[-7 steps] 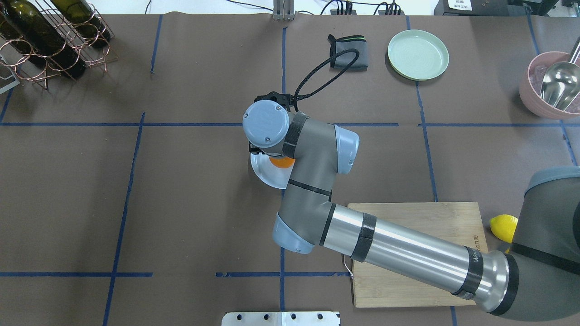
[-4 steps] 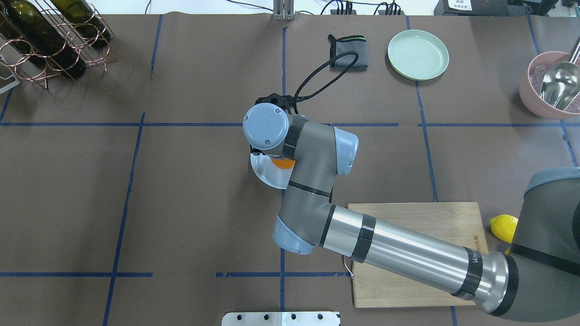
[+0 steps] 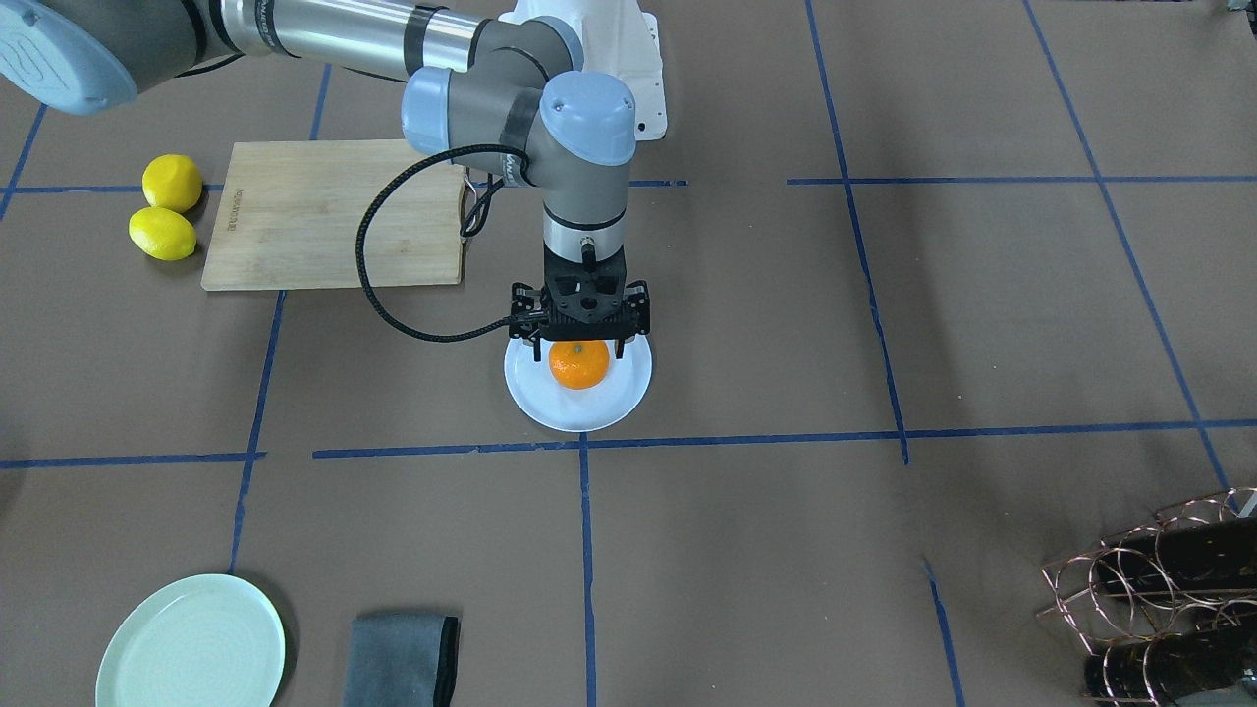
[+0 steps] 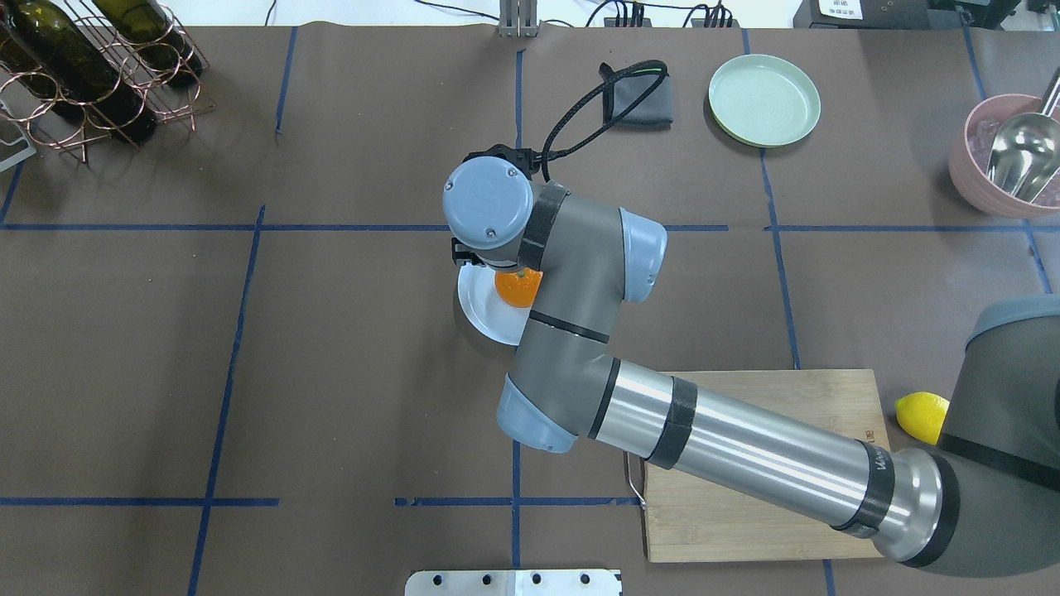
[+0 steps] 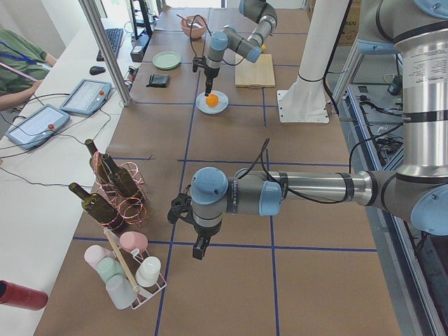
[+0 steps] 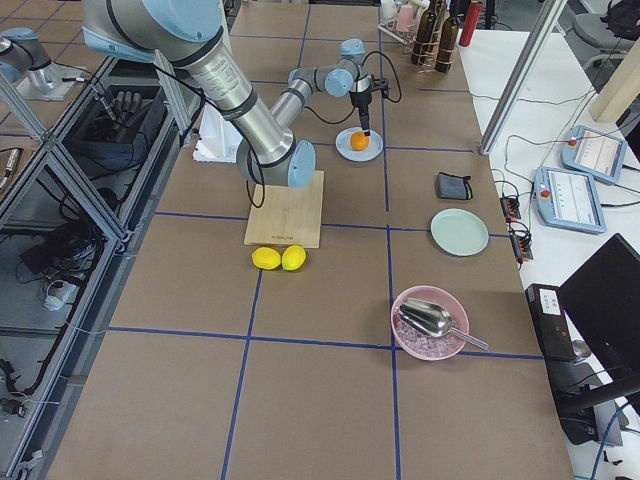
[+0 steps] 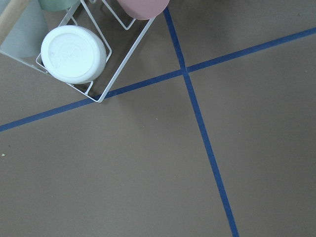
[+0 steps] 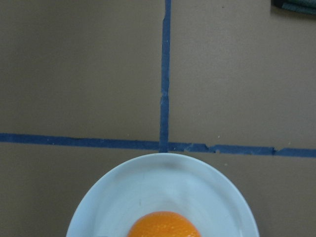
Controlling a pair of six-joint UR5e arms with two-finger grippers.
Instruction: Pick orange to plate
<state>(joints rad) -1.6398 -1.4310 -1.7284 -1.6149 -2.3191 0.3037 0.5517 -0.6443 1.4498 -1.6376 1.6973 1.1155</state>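
The right arm (image 3: 579,118) reaches from the robot's edge of the table (image 3: 884,324) towards its middle, forearm slanting over the cutting board (image 3: 334,216) and wrist turned straight down. The right gripper (image 3: 579,342) hangs just above the orange (image 3: 579,364), its fingers (image 3: 537,339) spread wider than the fruit and clear of it. The orange sits on the plate (image 3: 550,407), slightly towards the robot's side of its centre, near the table's middle beside a crossing of blue tape lines (image 3: 585,442). The left arm (image 5: 280,192) lies low near the table's left end, the left gripper (image 5: 199,252) pointing down; whether its fingers are apart cannot be told. Printed marks on the board's edge and the right forearm are too small to read.
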